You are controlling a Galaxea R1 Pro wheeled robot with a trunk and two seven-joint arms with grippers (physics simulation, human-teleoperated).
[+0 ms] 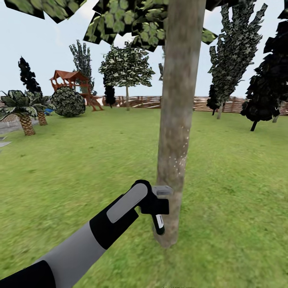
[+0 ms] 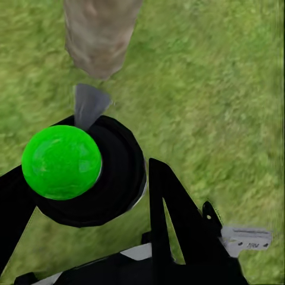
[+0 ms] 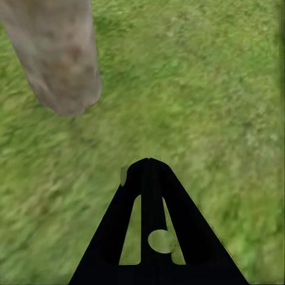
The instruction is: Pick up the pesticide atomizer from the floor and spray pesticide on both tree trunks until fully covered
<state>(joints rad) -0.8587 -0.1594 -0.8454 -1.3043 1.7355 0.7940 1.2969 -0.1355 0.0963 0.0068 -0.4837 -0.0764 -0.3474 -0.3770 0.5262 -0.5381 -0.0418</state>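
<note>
Landmark is the near tree trunk [image 1: 177,120], the mottled grey-brown column running up through the head view.

Far left of the trunk: two low palm-like plants [image 1: 20,106], a round bush [image 1: 68,102], a red-roofed wooden play structure [image 1: 72,82]. Behind the trunk, a second broad-leaved tree [image 1: 127,68] stands well away on the lawn [image 1: 80,160], in front of the brown slat fence [image 1: 140,102]. Right of the trunk: narrow dark trees [image 1: 236,52].

Writing: a small white tag [image 2: 246,239] on my left gripper housing carries dark characters, too blurred to read. No other labels legible.

Left arm [image 1: 76,244]: comes in from lower left of the trunk, grey forearm, black wrist with a grey panel, reaching up and forward. My left gripper [image 1: 158,208] sits just in front of the trunk's lower part, near its base. In the left wrist view my black fingers [image 2: 172,219] are clamped on the pesticide atomizer [image 2: 89,172]: black round body, bright green ball cap [image 2: 61,161], grey nozzle [image 2: 89,105] aimed at the trunk base on the grass. Faint white specks [image 1: 180,158] show on the trunk above the gripper.

Right gripper [image 3: 148,163]: the black fingertips meet in a point with nothing between them, above grass, with the trunk base near.
</note>
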